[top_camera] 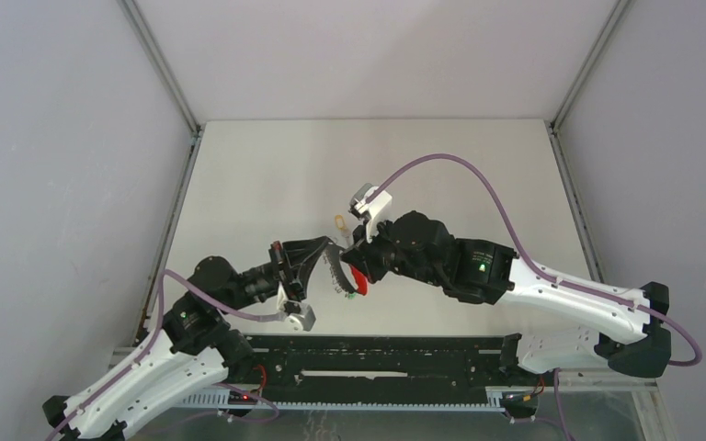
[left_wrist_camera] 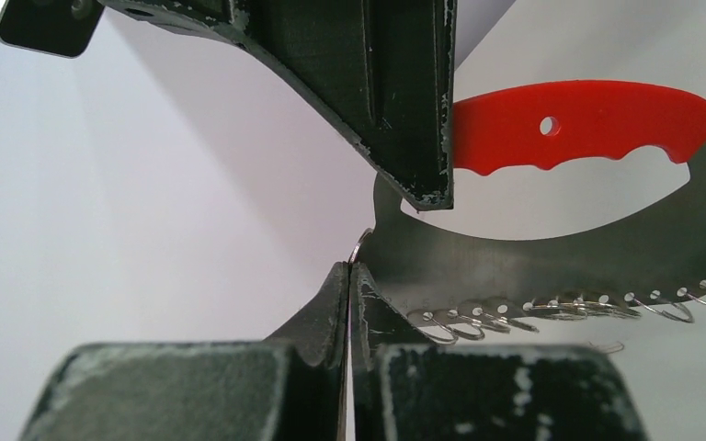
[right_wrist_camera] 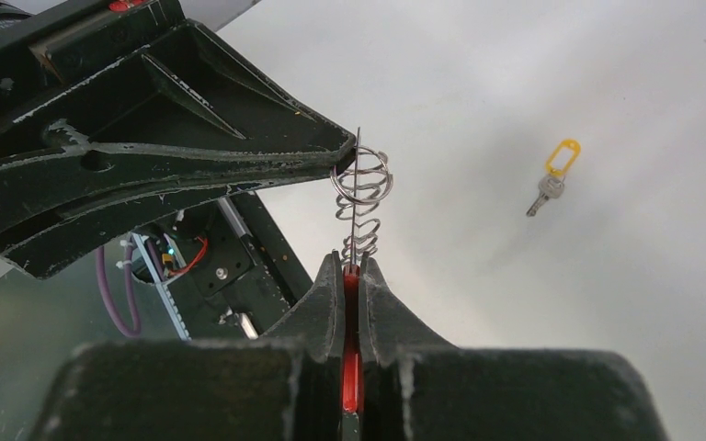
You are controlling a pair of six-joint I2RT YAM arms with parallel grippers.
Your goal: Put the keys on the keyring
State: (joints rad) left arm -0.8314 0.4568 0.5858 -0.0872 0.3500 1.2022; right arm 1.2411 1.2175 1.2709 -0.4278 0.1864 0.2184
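The keyring (left_wrist_camera: 552,248) is held above the table (right_wrist_camera: 607,73) between both arms. The right gripper (right_wrist_camera: 351,266) is pressed shut on its red handle (left_wrist_camera: 588,115), and the left gripper (left_wrist_camera: 349,268) is pinched closed on the end loop (right_wrist_camera: 360,173) of wire at the plate's tip. The step looks like bracing or prising that loop, not yet threading, since the yellow key (right_wrist_camera: 551,186) lies on the table, well apart. Next, one arm probably has to let go and fetch it — a small, flat pick.
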